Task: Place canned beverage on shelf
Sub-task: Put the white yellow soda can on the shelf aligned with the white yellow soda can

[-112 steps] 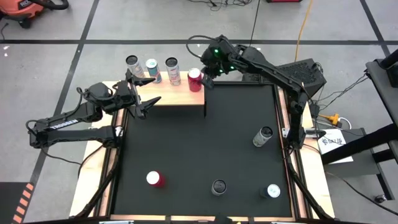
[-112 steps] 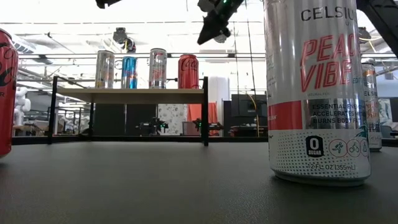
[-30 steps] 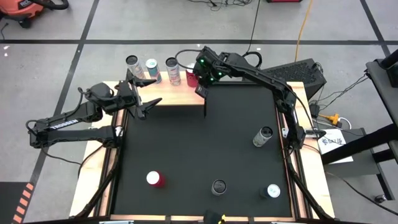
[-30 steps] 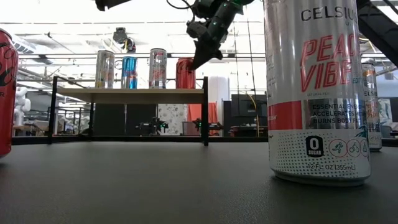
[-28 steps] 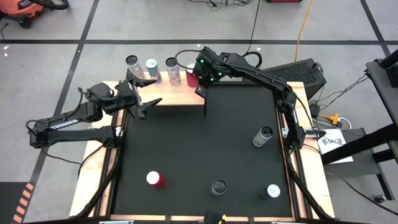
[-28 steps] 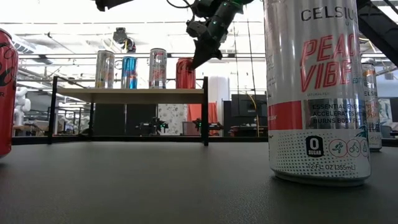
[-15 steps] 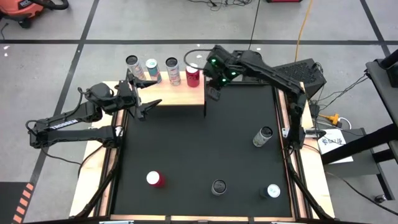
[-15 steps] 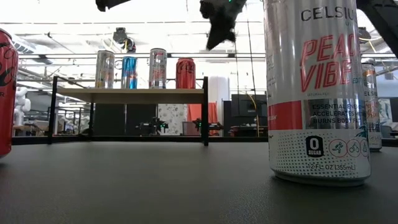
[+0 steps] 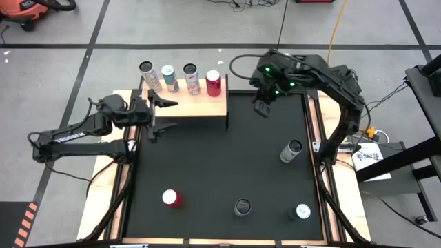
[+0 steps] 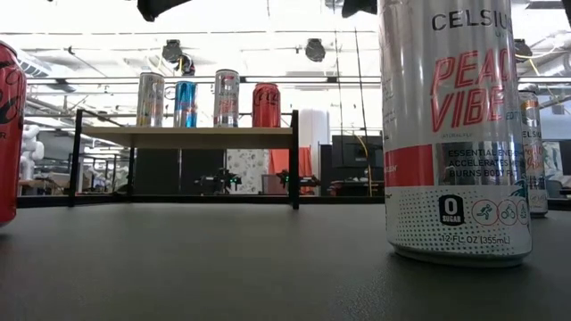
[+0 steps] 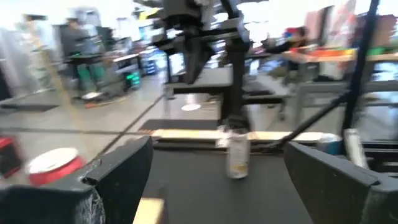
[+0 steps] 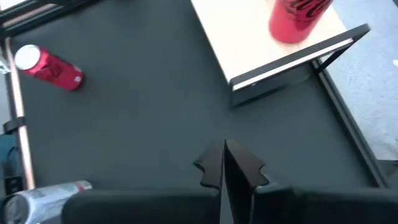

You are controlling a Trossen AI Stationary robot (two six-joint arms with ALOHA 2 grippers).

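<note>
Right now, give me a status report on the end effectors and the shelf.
Left end effector open by the shelf. Right end effector shut, empty, off the shelf's end. Four cans up, red can outermost. Nothing blocking.

The left arm reaches in from the left side, its left gripper (image 9: 160, 114) held with fingers spread wide and nothing between them. The right arm arches high over the far right of the bench, its right gripper (image 9: 262, 109) pressed closed and empty.
</note>
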